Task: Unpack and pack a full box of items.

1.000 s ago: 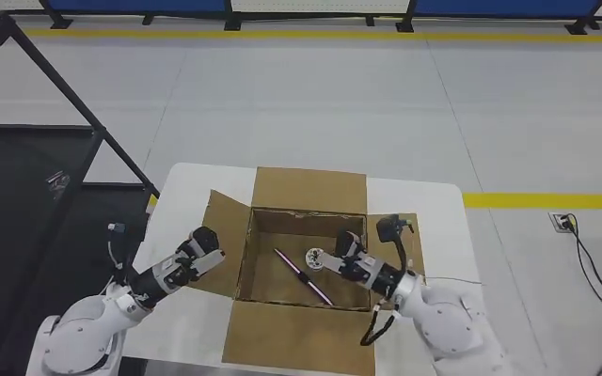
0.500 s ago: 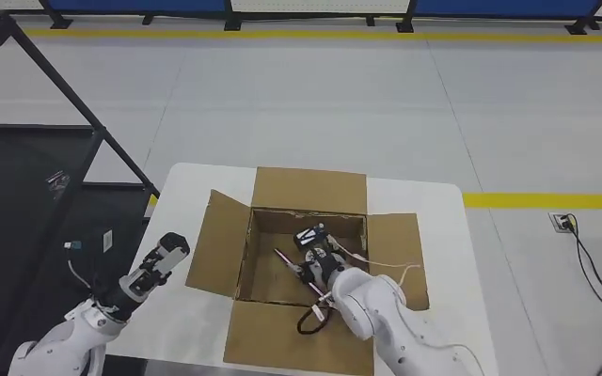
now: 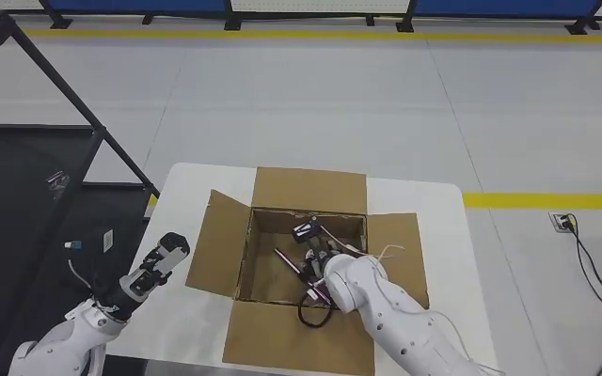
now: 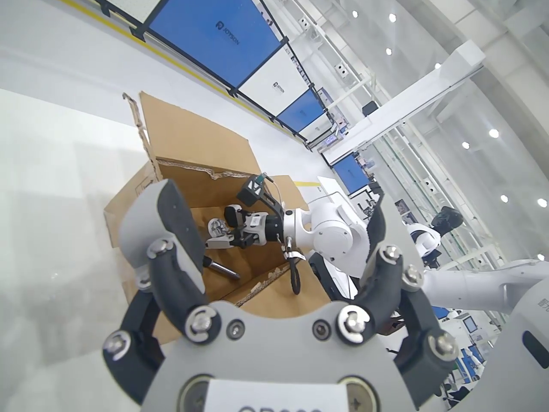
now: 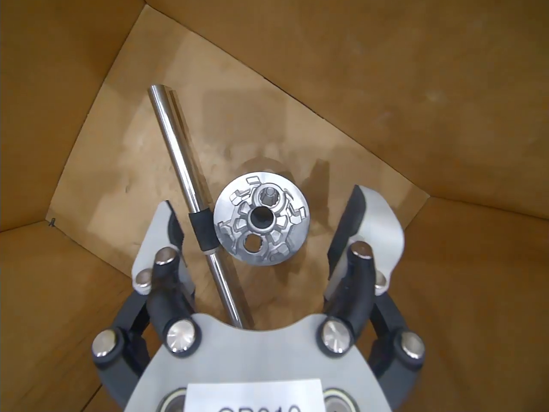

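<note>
The right claw (image 5: 262,210) is down inside the cardboard box (image 5: 343,44) with its fingers (image 5: 169,225) spread wide and nothing clamped between them. A round metal disc (image 5: 260,230) sits in the gap, its flat face with a centre hole turned toward the wrist camera. There is bare box floor between the disc and the finger on one side. On the other side a shiny metal rod (image 5: 180,152) passes between the disc and the other finger. The rod lies flat on the box floor, and a black band around it sits right against the disc's rim. One end of the rod points toward a corner of the box, and the other end runs under the claw's body.

In the top view the right claw (image 3: 315,256) is near the middle of the box (image 3: 308,191), with the rod (image 3: 287,260) lying slantwise on the floor beside it. All four flaps of the box are folded outward.

The left claw (image 4: 274,212) is open too and holds nothing. In the top view the left claw (image 3: 174,246) hangs outside the box, just off its left flap, above the edge of the white worktop (image 3: 202,188). The box stands in the middle of that worktop. From the left wrist, the right claw (image 4: 218,240) shows inside the box (image 4: 193,147), with the disc (image 4: 216,228) at its tips and the rod (image 4: 221,268) below.
</note>
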### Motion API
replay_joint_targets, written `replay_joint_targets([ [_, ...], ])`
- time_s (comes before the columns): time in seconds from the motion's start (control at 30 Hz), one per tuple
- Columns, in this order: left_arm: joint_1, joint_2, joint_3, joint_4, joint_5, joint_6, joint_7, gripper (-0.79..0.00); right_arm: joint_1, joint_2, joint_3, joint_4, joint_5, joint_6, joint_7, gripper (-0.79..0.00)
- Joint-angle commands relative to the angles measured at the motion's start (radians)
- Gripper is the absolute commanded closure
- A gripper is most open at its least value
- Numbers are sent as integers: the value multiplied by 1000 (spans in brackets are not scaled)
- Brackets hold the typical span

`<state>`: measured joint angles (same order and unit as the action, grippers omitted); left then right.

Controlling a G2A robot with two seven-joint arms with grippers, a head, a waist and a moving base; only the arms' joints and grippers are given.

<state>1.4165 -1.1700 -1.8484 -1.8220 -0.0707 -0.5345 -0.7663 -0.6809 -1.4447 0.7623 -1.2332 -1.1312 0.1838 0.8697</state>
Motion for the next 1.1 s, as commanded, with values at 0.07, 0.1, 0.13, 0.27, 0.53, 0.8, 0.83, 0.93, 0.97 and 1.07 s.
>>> replay_joint_targets([
  [0.07,0,0,0,0,0,0,0,-785,6,-8,-2,22,-5,2,2,0],
  [0.1,0,0,0,0,0,0,0,-785,6,-9,0,24,-7,1,3,0],
  [0.13,0,0,0,0,0,0,0,-785,6,-10,2,25,-10,-1,7,0],
  [0.27,0,0,0,0,0,0,0,-785,-15,-6,26,-13,-17,-14,-9,0],
  [0.53,0,0,0,0,0,0,0,-785,-211,51,189,-348,-47,-133,-90,0],
  [0.8,0,0,0,0,0,0,0,-785,-535,98,461,-757,-152,28,-343,0],
  [0.83,0,0,0,0,0,0,0,-785,-567,99,487,-775,-147,65,-378,0],
  [0.93,0,0,0,0,0,0,0,-785,-625,98,558,-796,-113,152,-454,0],
  [0.97,0,0,0,0,0,0,0,-785,-637,98,579,-794,-103,179,-470,0],
  [1.07,0,0,0,0,0,0,0,-785,-649,95,630,-772,-81,246,-496,0],
])
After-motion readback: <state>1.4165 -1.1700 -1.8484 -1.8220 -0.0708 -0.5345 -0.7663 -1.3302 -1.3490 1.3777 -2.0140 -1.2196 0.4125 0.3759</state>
